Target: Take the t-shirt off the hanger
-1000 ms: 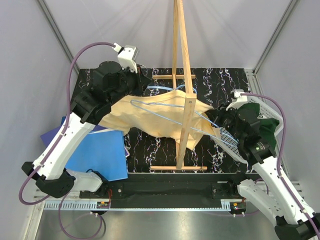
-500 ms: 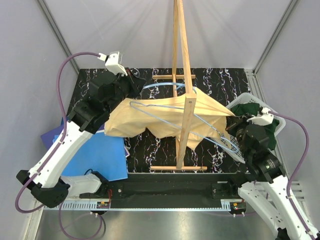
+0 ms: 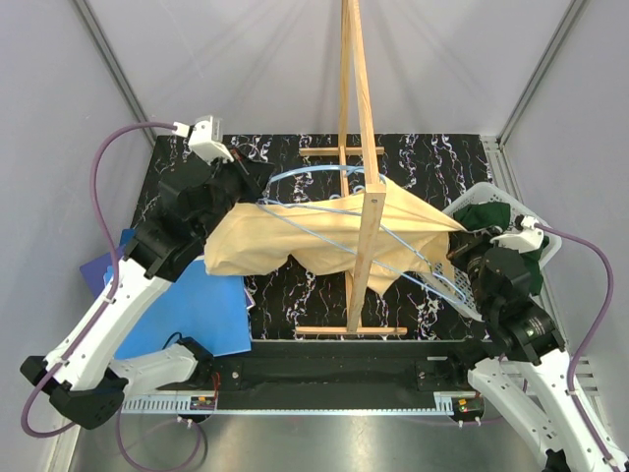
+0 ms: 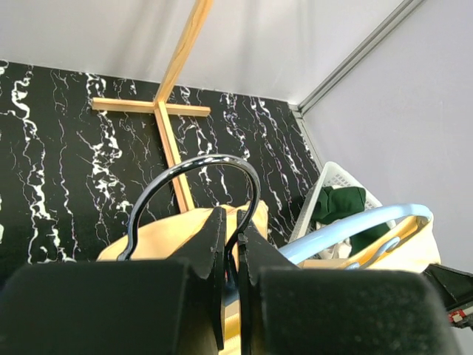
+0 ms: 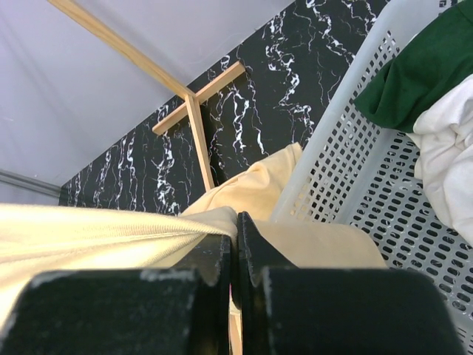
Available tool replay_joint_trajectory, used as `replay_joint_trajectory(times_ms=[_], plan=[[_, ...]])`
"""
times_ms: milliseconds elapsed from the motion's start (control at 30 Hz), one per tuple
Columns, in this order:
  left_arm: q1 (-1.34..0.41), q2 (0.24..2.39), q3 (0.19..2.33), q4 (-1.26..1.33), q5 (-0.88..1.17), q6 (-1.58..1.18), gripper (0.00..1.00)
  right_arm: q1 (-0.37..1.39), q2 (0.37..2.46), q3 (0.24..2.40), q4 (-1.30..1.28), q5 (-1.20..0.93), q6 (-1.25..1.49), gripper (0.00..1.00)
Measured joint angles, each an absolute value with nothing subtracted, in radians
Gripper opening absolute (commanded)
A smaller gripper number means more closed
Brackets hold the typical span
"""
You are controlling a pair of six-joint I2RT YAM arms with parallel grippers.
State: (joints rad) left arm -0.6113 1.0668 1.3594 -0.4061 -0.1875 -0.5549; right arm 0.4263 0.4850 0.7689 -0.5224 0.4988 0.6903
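Tan cotton, the t-shirt hangs stretched above the middle of the black marbled surface. It is draped about the upright of the wooden rack, with the pale blue hanger partly showing. At ten o'clock of the cloth, the left hand is clamped on the hanger's metal hook. At three o'clock, beside the white basket, the right hand pinches the shirt's edge. The step in hand looks to be pulling cloth off the wire. Next the hands likely need to draw apart, the right dragging fabric clear without snagging the post.
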Motion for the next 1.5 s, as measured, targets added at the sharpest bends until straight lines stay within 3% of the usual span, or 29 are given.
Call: replay_joint_trajectory(times_ms=[1167, 1500], plan=[[-0.596, 0.872, 1.214, -0.341, -0.305, -0.516, 0.00, 0.441, 0.531, 0.820, -0.521, 0.492, 0.688, 0.00], [-0.550, 0.767, 1.181, -0.242, -0.494, -0.543, 0.00, 0.440, 0.540, 0.826, -0.553, 0.511, 0.653, 0.00]])
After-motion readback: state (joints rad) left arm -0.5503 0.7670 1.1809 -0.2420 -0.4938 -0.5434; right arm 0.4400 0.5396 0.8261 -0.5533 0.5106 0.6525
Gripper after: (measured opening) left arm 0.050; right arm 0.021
